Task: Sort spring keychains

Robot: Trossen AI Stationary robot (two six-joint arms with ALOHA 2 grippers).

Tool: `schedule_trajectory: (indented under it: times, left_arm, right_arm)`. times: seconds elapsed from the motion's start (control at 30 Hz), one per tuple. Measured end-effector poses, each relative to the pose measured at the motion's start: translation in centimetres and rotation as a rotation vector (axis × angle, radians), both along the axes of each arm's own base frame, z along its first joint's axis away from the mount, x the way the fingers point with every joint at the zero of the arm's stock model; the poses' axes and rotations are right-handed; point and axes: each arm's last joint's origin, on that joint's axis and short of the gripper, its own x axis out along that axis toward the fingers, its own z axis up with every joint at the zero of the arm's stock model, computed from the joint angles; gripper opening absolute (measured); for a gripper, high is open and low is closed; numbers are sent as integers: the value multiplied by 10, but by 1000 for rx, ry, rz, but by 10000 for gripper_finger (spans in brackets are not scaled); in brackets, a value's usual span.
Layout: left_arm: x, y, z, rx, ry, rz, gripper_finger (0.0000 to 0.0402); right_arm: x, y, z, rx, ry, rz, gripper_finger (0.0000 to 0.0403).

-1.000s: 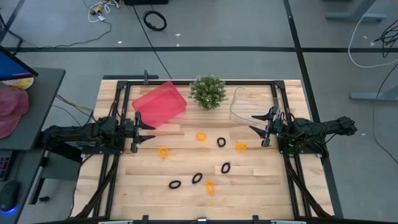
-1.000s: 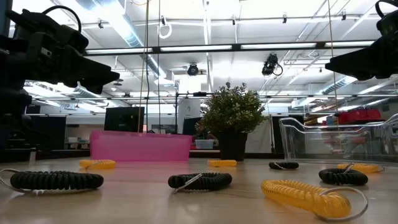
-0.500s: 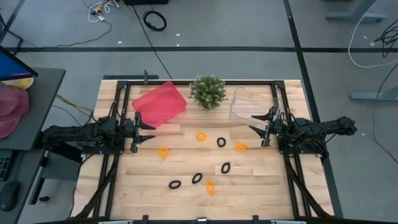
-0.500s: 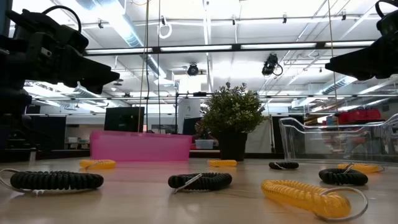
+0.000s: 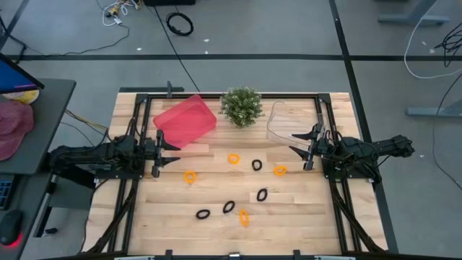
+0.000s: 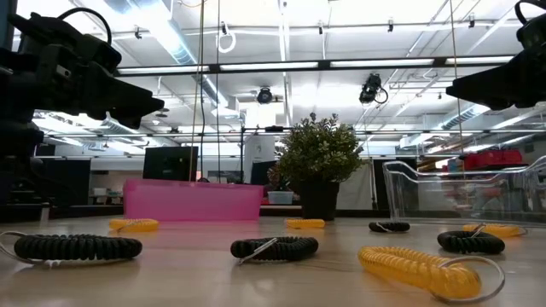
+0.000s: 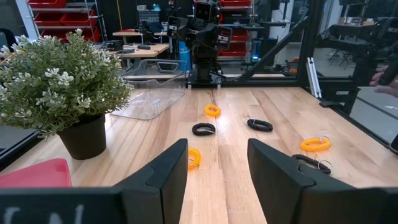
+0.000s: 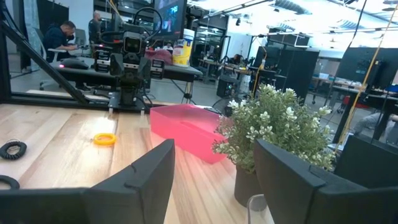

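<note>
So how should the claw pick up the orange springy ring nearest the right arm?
The orange spring keychain lies flat, alone on the table. Probably best: the right claw, open now, drops straight down and pinches one side of the coil, one finger inside the ring and one outside.

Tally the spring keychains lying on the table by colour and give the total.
Orange keychains: 4
Black keychains: 4
Total: 8

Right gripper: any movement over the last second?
No. In the high view the right gripper sits at the same spot beside the clear tray, farther back than the orange keychain, just as before.
</note>
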Motion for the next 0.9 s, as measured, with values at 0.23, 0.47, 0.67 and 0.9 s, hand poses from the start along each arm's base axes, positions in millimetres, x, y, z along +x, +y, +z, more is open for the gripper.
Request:
schedule_trajectory:
  times: [0.23,0.47,0.67,0.9]
  left_arm:
    - [0,0,0,0,0,0,172]
    - [0,0,0,0,0,0,172]
    - [0,0,0,0,0,0,172]
    - [0,0,0,0,0,0,172]
  right_arm:
    - [0,0,1,67,-25,5,222]
    - [-3,-1,18,39,-188,1,222]
    - [-15,-3,45,-20,-473,-37,222]
    - [-42,-8,72,10,-856,-77,222]
